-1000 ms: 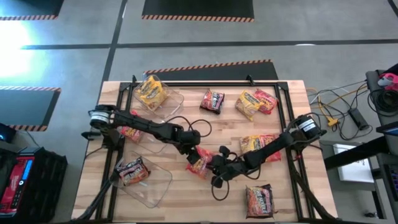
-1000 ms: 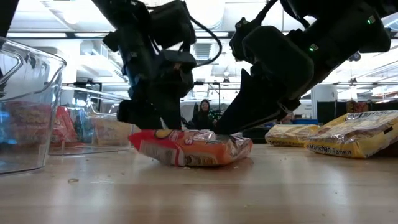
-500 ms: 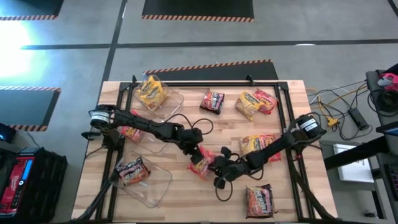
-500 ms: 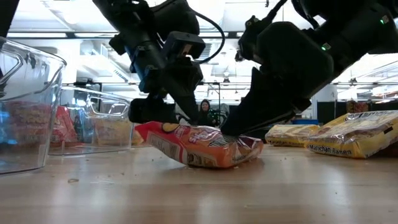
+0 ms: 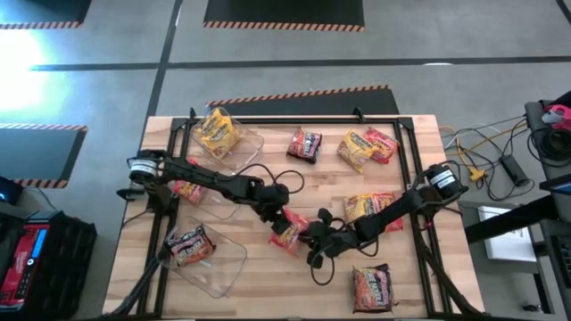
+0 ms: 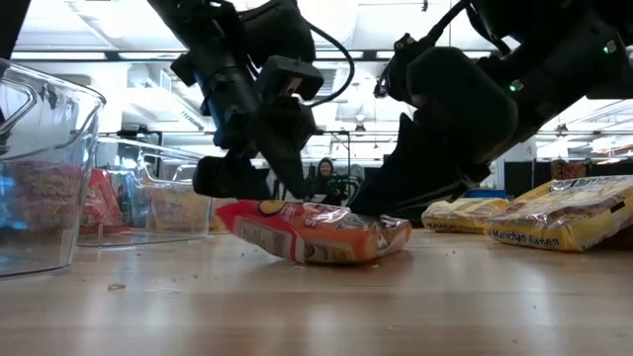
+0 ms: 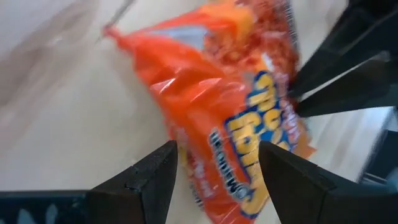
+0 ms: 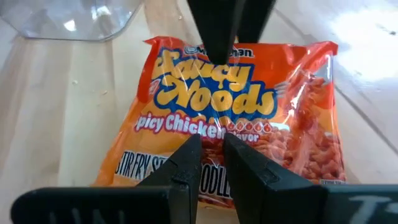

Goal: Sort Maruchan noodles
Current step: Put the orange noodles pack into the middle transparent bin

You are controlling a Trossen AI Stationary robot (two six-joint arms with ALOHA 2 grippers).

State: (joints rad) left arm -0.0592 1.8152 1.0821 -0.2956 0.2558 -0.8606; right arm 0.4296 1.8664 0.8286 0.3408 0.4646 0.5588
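An orange Maruchan noodles packet (image 5: 287,232) (image 6: 316,235) lies at mid-table between my two grippers. My left gripper (image 5: 278,218) (image 7: 214,165) comes down on its far-left end, one finger on each side of the packet. At the packet's near-right end is my right gripper (image 5: 310,239) (image 8: 211,155), its fingers almost together. Other packets sit in the clear bins at the left and loose on the right half. My left gripper is part open over the packet's far-left end, not holding it yet, slanting down from the table's left. That end (image 6: 232,213) is raised slightly off the wood while the opposite end (image 6: 391,242) rests on it. My right gripper presses its nearly closed fingertips (image 8: 189,149) down on the packet's printed face near its near-right end (image 8: 211,134), slanting down from the right. That end (image 6: 381,222) stays on the table under them.
Clear bins stand at the left: one with a yellow packet (image 5: 219,134), one with a red packet (image 5: 187,189), one with a dark packet (image 5: 192,245). Loose packets lie at the far middle (image 5: 305,144), far right (image 5: 366,147), right (image 5: 370,207) and near right (image 5: 373,285).
My left gripper has turned at the wrist and the packet has tipped: its far-left end has come up off the table, highest midway and a little lower now, while the near-right end has stayed down under my right gripper.
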